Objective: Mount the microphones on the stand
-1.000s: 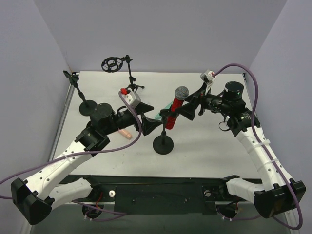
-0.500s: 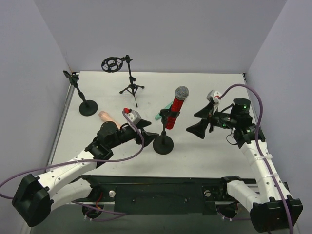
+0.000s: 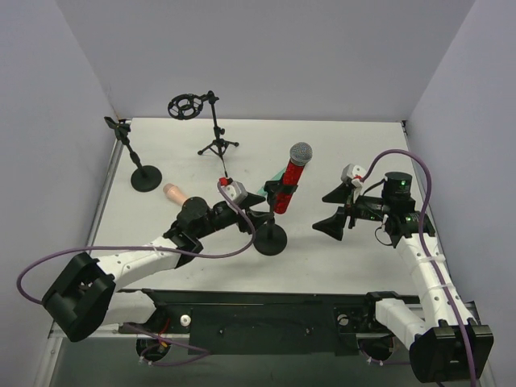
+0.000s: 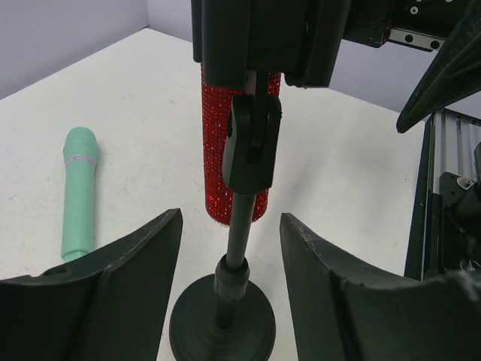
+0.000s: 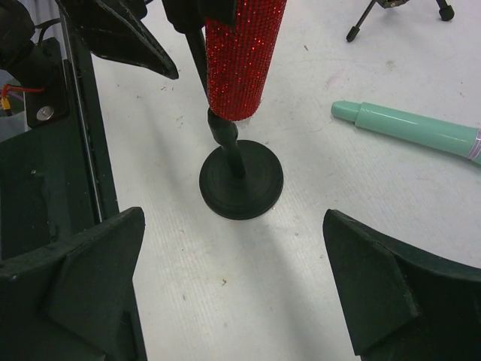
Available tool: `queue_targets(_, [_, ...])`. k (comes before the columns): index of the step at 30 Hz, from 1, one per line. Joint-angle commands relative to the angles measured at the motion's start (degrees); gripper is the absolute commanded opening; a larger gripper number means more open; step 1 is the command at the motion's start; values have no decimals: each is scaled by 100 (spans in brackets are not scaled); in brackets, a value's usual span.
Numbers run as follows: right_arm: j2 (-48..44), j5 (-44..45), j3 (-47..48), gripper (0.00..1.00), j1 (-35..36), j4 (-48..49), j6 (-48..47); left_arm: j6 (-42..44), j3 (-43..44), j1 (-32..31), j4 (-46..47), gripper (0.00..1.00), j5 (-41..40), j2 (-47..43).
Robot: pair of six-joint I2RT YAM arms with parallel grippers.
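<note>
Standing clipped in the near stand (image 3: 270, 239), the red microphone (image 3: 289, 181) tilts slightly; left gripper (image 3: 260, 218) and right gripper (image 3: 330, 212) gape wide, grasping nothing.

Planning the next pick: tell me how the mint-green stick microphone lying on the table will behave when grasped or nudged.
The mint-green stick microphone lies flat on the white table; its round body will probably roll if nudged sideways. Its smooth shell may slip in a grip. It looks rigid, so it should lift without bending.
</note>
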Motion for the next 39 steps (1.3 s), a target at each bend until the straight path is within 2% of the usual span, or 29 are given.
queue_targets(1, [-62,-348,-66,100,-52,125,-294,126,531,-113,653,64,202,284])
queue_targets(10, [-53,-374,-83,100,-79,116,-311,135,654,-210,767,52,-62,381])
queue_targets(16, [-62,-383,-83,100,-88,116,-311,118,856,-210,662,40,-45,469])
queue_targets(18, [-53,-392,-83,100,-96,116,-311,74,909,-210,653,33,8,512])
queue_targets(19, [-53,-392,-83,100,-97,107,-311,48,927,-210,653,21,34,530])
queue_targets(20, [-45,-400,-83,100,-105,107,-311,30,979,-210,635,14,52,548])
queue_targets(21, [-36,-409,-83,100,-114,107,-311,-5,1040,-210,618,2,70,565])
queue_targets(26, [-27,-400,-66,100,-140,55,-373,12,1427,-219,478,0,228,758])
queue_targets(31, [26,-374,144,100,-211,-340,-522,-40,2348,-184,231,0,237,1189])
queue_targets(39, [456,-103,980,99,-1010,-1053,171,-234,4079,-175,187,0,70,2663])
